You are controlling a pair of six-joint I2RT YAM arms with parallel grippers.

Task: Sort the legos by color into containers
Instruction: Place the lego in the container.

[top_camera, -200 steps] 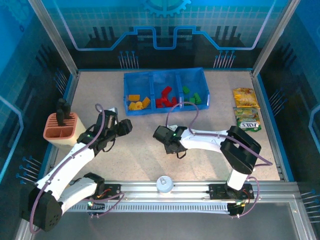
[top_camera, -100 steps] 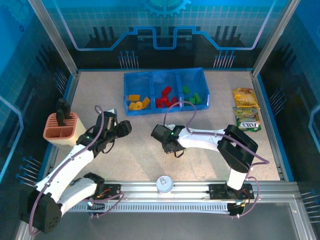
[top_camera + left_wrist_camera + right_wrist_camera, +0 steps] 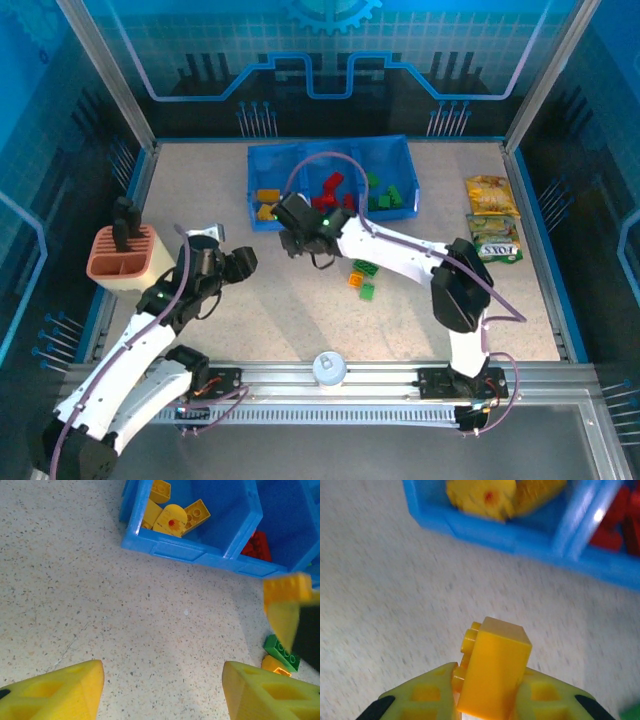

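Right gripper (image 3: 490, 682): yellow fingers (image 3: 427, 695) clenched on one yellow-orange brick (image 3: 495, 667). The brick stands up out of the pinch, studs on its left face as the wrist camera sees it. From above, this gripper (image 3: 292, 218) hangs just in front of the tray (image 3: 252, 185), at its near left corner. The left wrist camera catches the same brick in the air, just in front of the tray's near wall and roughly level with the divider between the middle and right compartments.

Left gripper (image 3: 162, 690): fingers (image 3: 60, 692) released and spread, nothing between them, bare speckled table (image 3: 100, 605) below. From above, this gripper (image 3: 243, 263) sits in front of the tray and to its left, apart from it.

Tray contents:
- Left compartment: yellow bricks (image 3: 268, 205), one round-topped with a red mark.
- Middle compartment: red bricks (image 3: 335, 190).
- Right compartment: green bricks (image 3: 385, 192).

Loose on the table in front of the tray's middle compartment, near it but not touching: a green brick (image 3: 365, 267), an orange brick (image 3: 355, 280) and a second green brick (image 3: 367, 291), clustered close together.

Past the tray's right end lie two snack packets (image 3: 494, 215), one behind the other. Well off to the tray's left and nearer the arms stands a terracotta holder (image 3: 122, 262) with a dark object upright in it.
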